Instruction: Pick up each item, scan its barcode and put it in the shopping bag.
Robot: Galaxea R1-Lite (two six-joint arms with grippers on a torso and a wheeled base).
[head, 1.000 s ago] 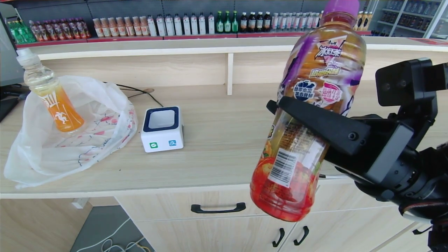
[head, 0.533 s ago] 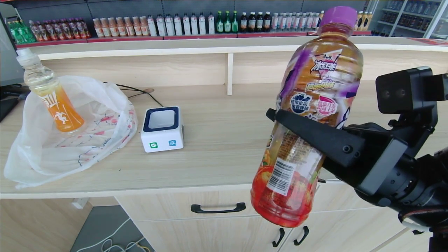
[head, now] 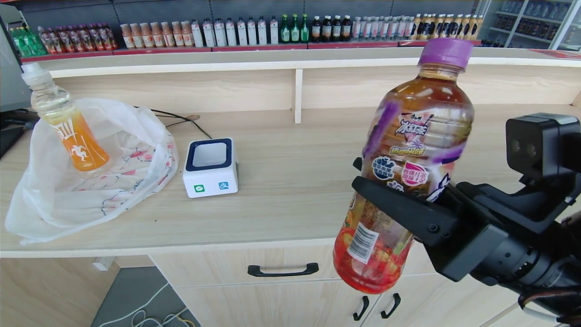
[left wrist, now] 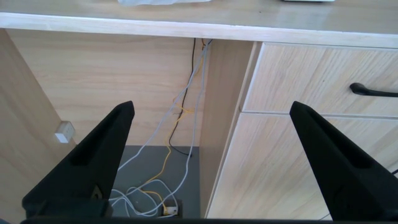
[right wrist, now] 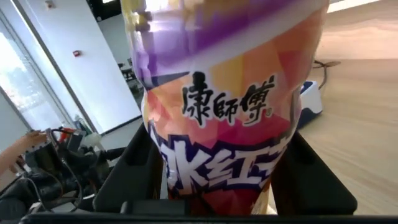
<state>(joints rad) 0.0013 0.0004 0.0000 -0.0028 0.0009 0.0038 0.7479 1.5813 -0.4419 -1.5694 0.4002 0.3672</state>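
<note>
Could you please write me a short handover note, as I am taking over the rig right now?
Left end effector: open, empty, low in front of the counter.
Right end effector: shut on the purple-capped bottle, held slightly tilted, to the right of the scanner.
Done: the orange bottle stands in the shopping bag.
To do: scan the held bottle if not yet scanned, then bag it.

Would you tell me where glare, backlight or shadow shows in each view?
Head view: even light, a pale reflection on the scanner, light glowing through the tea bottle. Right wrist view: windows washed out white. Left wrist view: cabinet recess in soft shade.
</note>
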